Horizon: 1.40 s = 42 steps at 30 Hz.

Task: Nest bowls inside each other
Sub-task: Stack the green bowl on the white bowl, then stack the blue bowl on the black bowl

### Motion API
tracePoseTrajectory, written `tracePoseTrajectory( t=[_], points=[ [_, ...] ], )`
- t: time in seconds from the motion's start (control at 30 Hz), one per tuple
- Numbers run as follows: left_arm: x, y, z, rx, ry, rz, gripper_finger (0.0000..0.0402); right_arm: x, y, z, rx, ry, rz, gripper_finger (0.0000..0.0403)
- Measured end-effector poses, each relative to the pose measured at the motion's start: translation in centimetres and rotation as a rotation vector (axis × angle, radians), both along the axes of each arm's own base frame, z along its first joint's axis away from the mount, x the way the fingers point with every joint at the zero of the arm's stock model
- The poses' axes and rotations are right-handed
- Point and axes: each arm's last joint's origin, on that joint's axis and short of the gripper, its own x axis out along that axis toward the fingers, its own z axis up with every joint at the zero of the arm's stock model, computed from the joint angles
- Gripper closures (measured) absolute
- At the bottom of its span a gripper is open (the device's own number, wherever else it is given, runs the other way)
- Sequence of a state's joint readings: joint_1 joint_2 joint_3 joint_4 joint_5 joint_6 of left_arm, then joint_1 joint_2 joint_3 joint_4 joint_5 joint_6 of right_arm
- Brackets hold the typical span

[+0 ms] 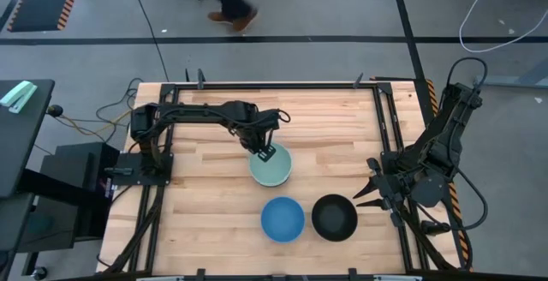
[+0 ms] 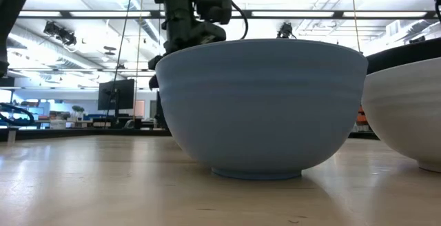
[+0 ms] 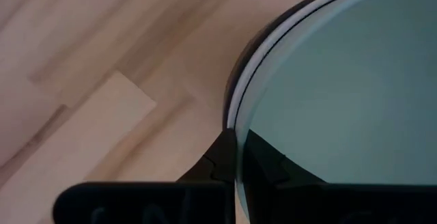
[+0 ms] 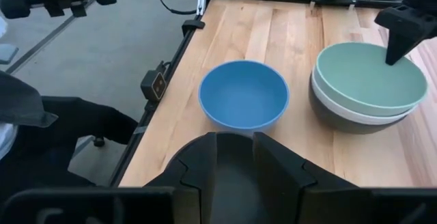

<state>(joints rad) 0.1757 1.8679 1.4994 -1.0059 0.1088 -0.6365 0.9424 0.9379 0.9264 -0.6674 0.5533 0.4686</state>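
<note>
Your left claw [image 1: 266, 152] was clamped on the green bowl's [image 1: 272, 168] upper-left rim at frame centre, while the blue bowl [image 1: 282, 218] sat below it, nearer the idle right claw [image 1: 372, 190], which was part open and empty.

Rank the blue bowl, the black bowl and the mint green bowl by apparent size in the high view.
1-3. Blue bowl, black bowl and mint green bowl look alike in size, so no ranking is safe; the left pincer covers part of the mint green bowl's rim.

- The pale wood-plank bench [image 1: 205, 221] sits in a black frame.
- A person's legs and brown shoe [image 1: 233, 17] cross the grey floor beyond it.
- Computer monitor [image 2: 116, 96] in the room behind.
</note>
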Motion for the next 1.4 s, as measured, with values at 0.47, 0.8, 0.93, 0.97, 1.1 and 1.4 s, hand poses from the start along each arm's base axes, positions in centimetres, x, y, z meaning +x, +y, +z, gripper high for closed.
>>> tracePoseTrajectory(
  t=[0.47, 0.8, 0.93, 0.97, 1.1, 1.4],
  points=[
    [-0.1, 0.0, 0.3, 0.002, -0.006, -0.002, 0.0371, -0.1, -0.1, -0.1, -0.007, 0.014, -0.006, 0.0298],
    [-0.3, -0.2, 0.6, -0.037, -0.017, -0.002, 0.0360, -0.1, -0.1, -0.1, 0.005, 0.017, -0.014, 0.0298],
    [-0.3, -0.2, 0.6, -0.037, -0.018, -0.003, 0.0355, -0.1, -0.1, -0.1, 0.009, 0.019, -0.016, 0.0298],
    [-0.3, -0.2, 0.6, -0.036, -0.018, -0.007, 0.0355, -0.1, -0.1, -0.1, 0.011, 0.019, -0.018, 0.0298],
    [-0.5, -0.2, 1.2, -0.031, -0.039, -0.014, 0.0358, -0.1, -0.1, -0.2, 0.012, 0.021, -0.020, 0.0298],
    [-1.9, -0.4, 5.1, 0.036, -0.155, 0.007, 0.0349, 0.0, -0.3, -0.3, 0.034, 0.038, -0.049, 0.0298]
  ],
)
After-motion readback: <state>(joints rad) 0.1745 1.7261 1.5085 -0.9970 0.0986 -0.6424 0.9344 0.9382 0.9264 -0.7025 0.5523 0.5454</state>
